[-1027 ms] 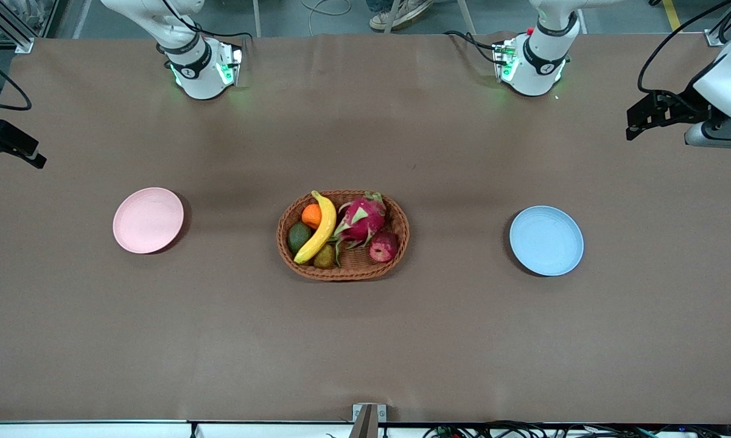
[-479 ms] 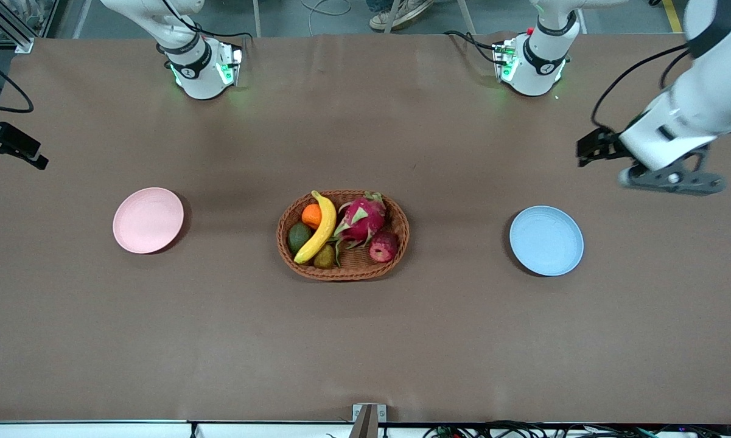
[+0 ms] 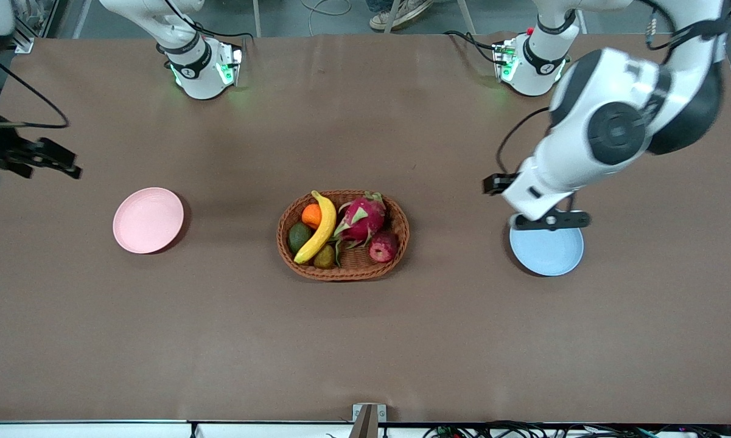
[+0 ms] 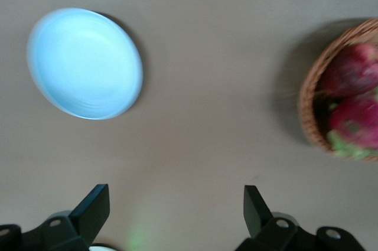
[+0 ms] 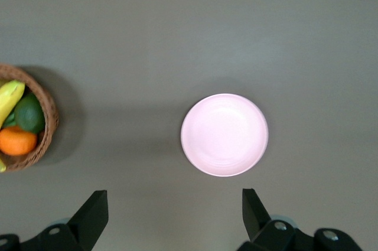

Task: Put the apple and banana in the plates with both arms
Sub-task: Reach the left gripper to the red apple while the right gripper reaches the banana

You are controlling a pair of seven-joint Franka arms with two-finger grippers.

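- Apple lying in the basket, at the end toward the left arm, just beside the dragon fruit.
- Banana lying in the same basket toward the right arm's end, resting among the orange, the avocado and a small brownish fruit.
- Basket sitting mid-tabletop, between the two plates and well apart from each.
- Blue plate sitting bare toward the left arm's end; pink plate sitting bare toward the right arm's end.
- Left gripper hanging over the tabletop by the blue plate's edge, jaws spread wide, holding nothing.
- Right gripper hanging over the tabletop near the pink plate, jaws spread wide, holding nothing.
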